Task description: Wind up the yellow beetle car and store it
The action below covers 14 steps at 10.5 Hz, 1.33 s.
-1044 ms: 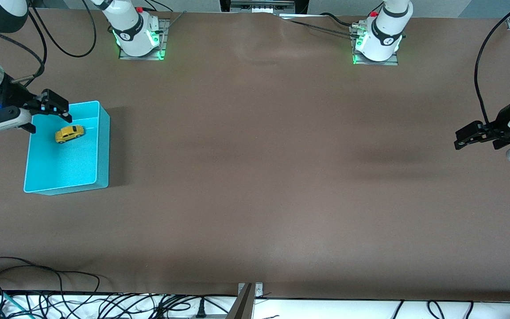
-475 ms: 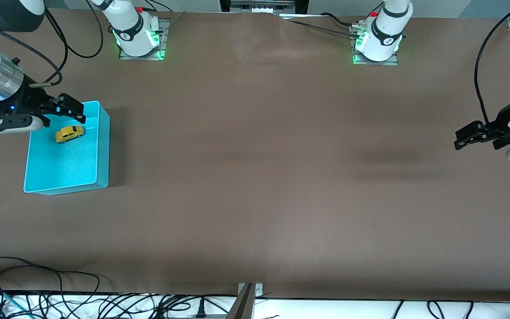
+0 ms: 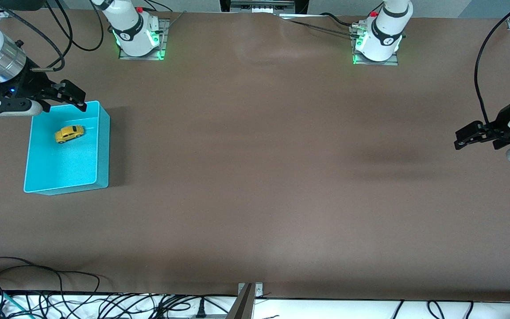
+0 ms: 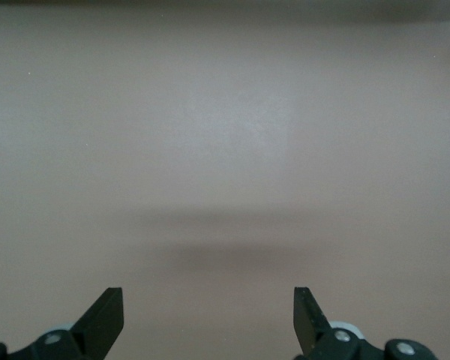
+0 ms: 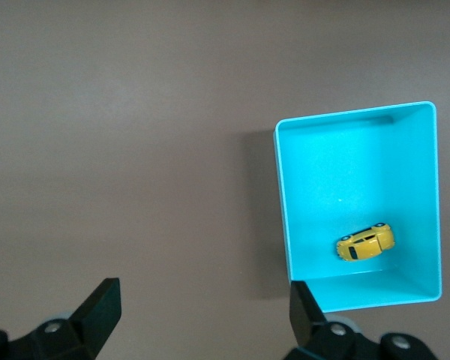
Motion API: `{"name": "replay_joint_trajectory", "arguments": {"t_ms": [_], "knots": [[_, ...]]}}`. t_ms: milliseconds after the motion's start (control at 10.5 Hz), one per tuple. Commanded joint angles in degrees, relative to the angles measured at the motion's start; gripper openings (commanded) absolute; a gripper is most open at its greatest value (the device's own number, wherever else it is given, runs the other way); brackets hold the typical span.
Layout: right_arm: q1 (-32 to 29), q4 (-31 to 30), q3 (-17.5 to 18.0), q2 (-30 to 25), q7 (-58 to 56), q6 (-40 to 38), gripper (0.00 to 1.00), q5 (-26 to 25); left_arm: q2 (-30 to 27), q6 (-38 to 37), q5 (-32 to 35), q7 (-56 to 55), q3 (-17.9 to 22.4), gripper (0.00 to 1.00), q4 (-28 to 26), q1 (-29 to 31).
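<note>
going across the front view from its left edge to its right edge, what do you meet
right gripper with open jaws over the turquoise bin's rim → yellow beetle car lying in the bin → bare brown table → left gripper, open, waiting at the left arm's end

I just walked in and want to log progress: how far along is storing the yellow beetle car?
Storing looks done: the yellow beetle car lies inside the turquoise bin. Nothing is in hand: the right gripper is open above the bin's edge, and the left gripper waits open over bare table. Nothing visible remains.
</note>
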Motion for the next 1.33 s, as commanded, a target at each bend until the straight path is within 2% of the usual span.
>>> {"name": "replay_joint_trajectory", "arguments": {"t_ms": [0, 190, 380, 475, 665, 854, 1234], "knots": [[0.2, -1.0, -0.1, -0.9, 0.6, -0.1, 1.00, -2.0, 0.2, -0.8, -1.1, 1.4, 0.0, 1.00, 0.8, 0.1], [0.2, -0.8, -1.5, -0.8, -2.9, -0.4, 1.00, -2.0, 0.2, -0.8, -1.1, 1.4, 0.0, 1.00, 0.8, 0.1], [2.1, -0.7, -5.1, -0.6, -3.9, -0.7, 1.00, -1.9, 0.2, -0.8, -1.1, 1.4, 0.0, 1.00, 0.8, 0.2], [4.2, -0.8, -8.2, -0.6, -4.1, -0.7, 1.00, -1.8, 0.2, -0.8, -1.1, 1.4, 0.0, 1.00, 0.8, 0.0], [4.6, 0.4, -8.9, -0.1, -3.9, -0.8, 1.00, -1.6, 0.3, -0.8, -1.1, 1.4, 0.0, 1.00, 0.8, -0.1], [4.6, 5.1, -10.1, 2.1, -4.9, -3.2, 1.00, -1.3, 0.2, -0.8, -1.1, 1.4, 0.0, 1.00, 0.8, 0.0], [4.4, 5.3, -10.1, 2.2, -4.9, -3.6, 1.00, -1.3, 0.2, -0.8, -1.1, 1.4, 0.0, 1.00, 0.8, -0.1]]}}
